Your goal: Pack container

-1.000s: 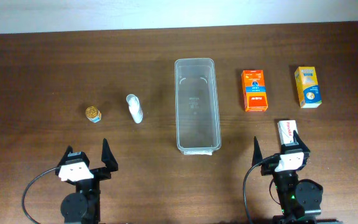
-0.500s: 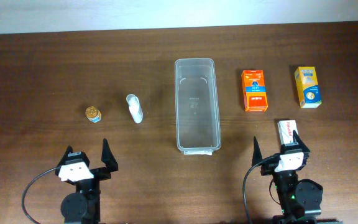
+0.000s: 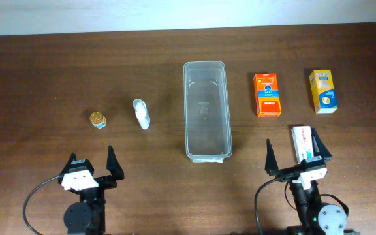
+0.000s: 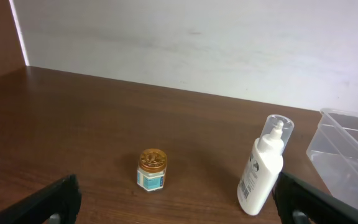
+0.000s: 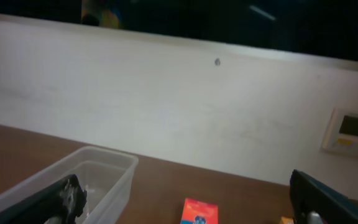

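Note:
The clear plastic container (image 3: 207, 111) stands empty mid-table; it also shows in the left wrist view (image 4: 347, 149) and the right wrist view (image 5: 98, 174). A small gold-lidded jar (image 3: 97, 119) (image 4: 152, 170) and a white bottle (image 3: 140, 113) (image 4: 263, 165) lie to its left. An orange box (image 3: 267, 95) (image 5: 199, 213), a yellow box (image 3: 323, 92) and a white box (image 3: 303, 141) lie to its right. My left gripper (image 3: 94, 164) (image 4: 179, 205) is open and empty near the front edge. My right gripper (image 3: 295, 155) (image 5: 188, 199) is open and empty, just in front of the white box.
A white wall runs along the table's far edge (image 3: 188, 26). A wall panel (image 5: 352, 130) shows at the right of the right wrist view.
My right arm has lifted and tilted its wrist; its gripper has shifted slightly toward the white box. The left arm and all objects have not moved.

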Controlling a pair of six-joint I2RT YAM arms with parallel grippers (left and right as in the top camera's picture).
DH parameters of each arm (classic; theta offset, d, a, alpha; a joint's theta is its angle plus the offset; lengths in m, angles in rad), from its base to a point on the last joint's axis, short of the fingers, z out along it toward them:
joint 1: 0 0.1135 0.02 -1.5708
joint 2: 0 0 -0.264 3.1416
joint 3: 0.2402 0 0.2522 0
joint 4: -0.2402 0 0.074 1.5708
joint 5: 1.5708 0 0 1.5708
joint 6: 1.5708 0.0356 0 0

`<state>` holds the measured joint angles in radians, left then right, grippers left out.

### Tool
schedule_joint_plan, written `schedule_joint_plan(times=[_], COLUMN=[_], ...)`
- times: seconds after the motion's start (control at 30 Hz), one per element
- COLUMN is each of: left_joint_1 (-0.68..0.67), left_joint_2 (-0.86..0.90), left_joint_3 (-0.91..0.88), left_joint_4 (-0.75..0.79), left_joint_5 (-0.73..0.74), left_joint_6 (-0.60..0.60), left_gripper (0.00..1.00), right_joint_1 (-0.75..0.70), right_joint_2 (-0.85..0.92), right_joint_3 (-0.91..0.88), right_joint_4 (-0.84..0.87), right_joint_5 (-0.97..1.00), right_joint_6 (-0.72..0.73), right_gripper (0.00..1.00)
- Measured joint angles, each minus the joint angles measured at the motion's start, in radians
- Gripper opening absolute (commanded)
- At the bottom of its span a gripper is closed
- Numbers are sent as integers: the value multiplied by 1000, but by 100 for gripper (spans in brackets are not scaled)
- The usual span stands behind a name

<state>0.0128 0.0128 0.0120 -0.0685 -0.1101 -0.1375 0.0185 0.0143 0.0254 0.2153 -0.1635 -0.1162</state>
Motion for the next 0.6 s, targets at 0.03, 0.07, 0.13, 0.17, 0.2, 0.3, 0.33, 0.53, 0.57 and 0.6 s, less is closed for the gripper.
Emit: schedule_joint_plan(times=[0.03, 0.07, 0.13, 0.17, 0.2, 0.3, 0.33, 0.53, 0.57, 0.6], left_joint_1=[0, 0, 0, 0, 0, 0, 0, 0, 0, 0], left_joint_2=[0, 0, 0, 0, 0, 0, 0, -1, -1, -1], left_joint_3=[0, 0, 0, 0, 0, 0, 0, 0, 0, 0], left_joint_4=[0, 0, 0, 0, 0, 0, 0, 0, 0, 0], left_joint_5=[0, 0, 0, 0, 0, 0, 0, 0, 0, 0], left_joint_6=[0, 0, 0, 0, 0, 0, 0, 0, 0, 0], left_gripper=[99, 99, 99, 99, 99, 99, 99, 99, 100, 99], right_joint_1=[0, 0, 0, 0, 0, 0, 0, 0, 0, 0], right_joint_2=[3, 13, 45, 73, 100, 235, 291, 718, 793, 866], right_joint_3=[10, 30, 82, 122, 156, 305, 361, 795, 877, 957], right_joint_4=[0, -2, -5, -6, -9, -74, -107, -495, -578, -645], right_joint_5=[0, 2, 11, 16, 20, 28, 31, 34, 34, 34], right_joint_6=[-1, -1, -3, -8, -16, -39, -47, -59, -61, -63], right_gripper=[98, 98, 98, 98, 99, 98, 98, 98, 98, 98])
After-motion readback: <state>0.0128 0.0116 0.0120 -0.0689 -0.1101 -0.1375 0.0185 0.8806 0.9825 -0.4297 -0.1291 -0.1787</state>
